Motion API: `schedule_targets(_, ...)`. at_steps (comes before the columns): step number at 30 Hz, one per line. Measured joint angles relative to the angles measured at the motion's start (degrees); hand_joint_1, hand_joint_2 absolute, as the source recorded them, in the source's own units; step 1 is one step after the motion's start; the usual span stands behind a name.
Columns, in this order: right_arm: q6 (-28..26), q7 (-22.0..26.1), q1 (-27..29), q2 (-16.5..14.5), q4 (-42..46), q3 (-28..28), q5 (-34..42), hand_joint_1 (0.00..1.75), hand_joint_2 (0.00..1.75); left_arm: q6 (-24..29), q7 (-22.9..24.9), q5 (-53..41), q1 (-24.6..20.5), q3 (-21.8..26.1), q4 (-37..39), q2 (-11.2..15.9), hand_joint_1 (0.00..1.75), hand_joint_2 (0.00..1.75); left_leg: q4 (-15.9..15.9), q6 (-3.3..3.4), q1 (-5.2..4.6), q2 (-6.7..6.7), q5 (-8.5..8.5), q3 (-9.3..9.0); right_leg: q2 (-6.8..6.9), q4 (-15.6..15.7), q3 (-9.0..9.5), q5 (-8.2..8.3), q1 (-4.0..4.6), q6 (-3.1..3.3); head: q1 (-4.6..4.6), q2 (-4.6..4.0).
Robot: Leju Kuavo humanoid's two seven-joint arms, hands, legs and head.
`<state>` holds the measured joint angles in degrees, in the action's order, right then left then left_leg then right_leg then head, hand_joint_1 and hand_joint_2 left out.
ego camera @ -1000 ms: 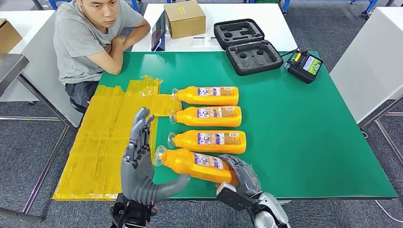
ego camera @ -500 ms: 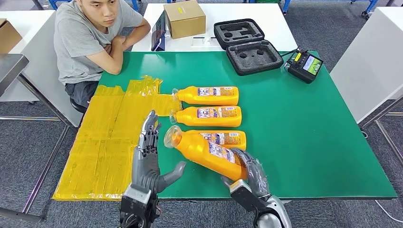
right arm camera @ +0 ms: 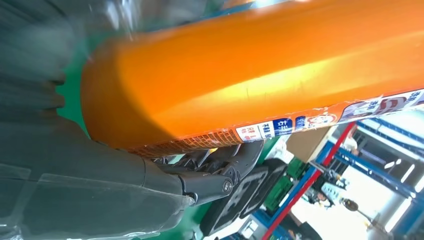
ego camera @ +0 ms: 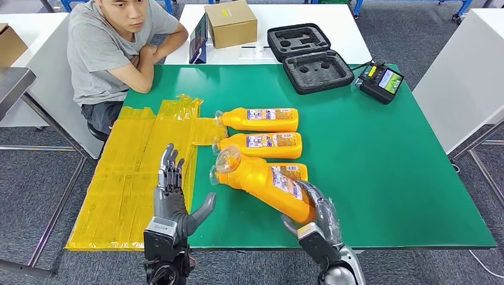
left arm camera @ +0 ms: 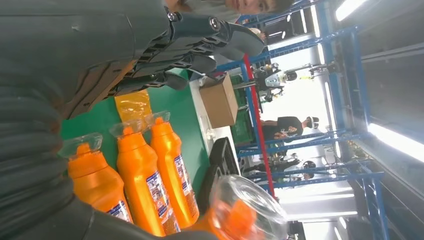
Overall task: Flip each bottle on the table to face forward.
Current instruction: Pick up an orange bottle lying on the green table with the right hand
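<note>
Whereas the nearest bottle lay flat at the table's front edge a second ago, it is now lifted clear and tilted, cap end raised. Findings, left to right.

A person (ego camera: 116,50) sits at the far left corner, arms folded on the table edge, not touching anything. Yellow sheeting (ego camera: 134,172) covers the left part of the green table (ego camera: 386,178).

The left hand (ego camera: 172,199) stands over the sheeting with fingers straight and apart, thumb out, holding nothing. It has dropped lower and drawn back from the bottle's cap over the last second — it appears to be clearing the way, not assisting.

The lifted bottle (ego camera: 264,184) is gripped at its base by the right hand (ego camera: 315,217); the right wrist view shows fingers wrapped under the orange body, the label edge beside them. Its clear cap points up and to the left, partly over the third bottle (ego camera: 291,171) lying behind it.

Beyond, the second bottle (ego camera: 261,145) and the far bottle (ego camera: 258,119) lie flat in a row, labels upward, caps to the left — unchanged.

Judgement: the flip of the nearest bottle is under way, with rotation and set-down outstanding. Whether the other three already face correctly cannot be told.

At the far right sit a black foam case (ego camera: 309,56) and a controller (ego camera: 380,82).
</note>
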<state>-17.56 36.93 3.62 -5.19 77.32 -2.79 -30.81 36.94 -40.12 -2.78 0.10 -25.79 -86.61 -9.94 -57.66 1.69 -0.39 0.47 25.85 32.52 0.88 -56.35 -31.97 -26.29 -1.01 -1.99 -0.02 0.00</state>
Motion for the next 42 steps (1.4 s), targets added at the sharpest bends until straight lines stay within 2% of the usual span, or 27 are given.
schedule_targets(5, -0.73, 0.38, -0.01, -0.21, 0.21, -0.16, 0.41, 1.75, 1.75, -4.30, -0.01, 2.43, 0.01, 0.50, 0.75, -0.66, 0.00, 1.75, 0.00, 0.00, 0.00, 0.00, 0.00, 0.00, 0.00, 0.00, 0.00, 0.00, -0.01, 0.00, -0.02, 0.00)
schedule_targets(15, -0.89, 0.45, 0.00, -0.23, 0.22, -0.16, 0.43, 1.75, 1.75, -5.64, -0.01, 2.82, 0.00, 0.72, 1.17, -0.85, 0.00, 1.75, 0.00, 0.00, -0.01, -0.01, 0.00, 0.00, 0.00, 0.00, 0.00, 0.00, -0.01, 0.00, -0.01, 0.00)
schedule_targets(17, -1.46, 0.77, 0.01, -0.25, 0.31, -0.16, 0.65, 1.75, 1.75, -10.33, 0.01, 4.37, -0.10, 1.63, 3.68, -1.71, 0.00, 1.75, 0.00, 0.00, -0.01, 0.00, 0.00, 0.00, 0.00, 0.01, 0.00, 0.00, -0.02, 0.00, 0.00, 0.00)
schedule_targets(19, -2.25, 1.11, 0.06, -0.24, 0.39, -0.14, 0.99, 1.75, 1.75, -17.20, 0.01, 5.87, -0.57, 2.49, 8.69, -2.91, 0.00, 1.75, 0.00, 0.00, -0.02, 0.00, 0.00, 0.00, -0.01, 0.01, -0.01, 0.00, -0.03, 0.00, 0.00, 0.00)
schedule_targets(22, -2.82, 1.19, 0.07, -0.22, 0.41, 0.24, 1.11, 1.75, 1.75, -22.37, -0.01, 4.48, -1.24, 2.21, 14.58, -3.95, 0.00, 1.75, 0.00, 0.00, -0.02, 0.00, 0.00, 0.00, 0.00, 0.00, -0.01, 0.00, -0.02, 0.00, 0.00, 0.00)
schedule_targets(42, -3.98, 0.48, -3.04, -1.01, -4.20, 5.74, -2.51, 1.75, 1.75, -22.97, -0.01, 4.42, -4.45, 0.67, 17.81, -4.49, 0.00, 1.75, 0.00, 0.00, -0.02, 0.00, -0.01, 0.01, 0.00, -0.01, -0.01, 0.00, -0.02, 0.00, 0.00, 0.00)
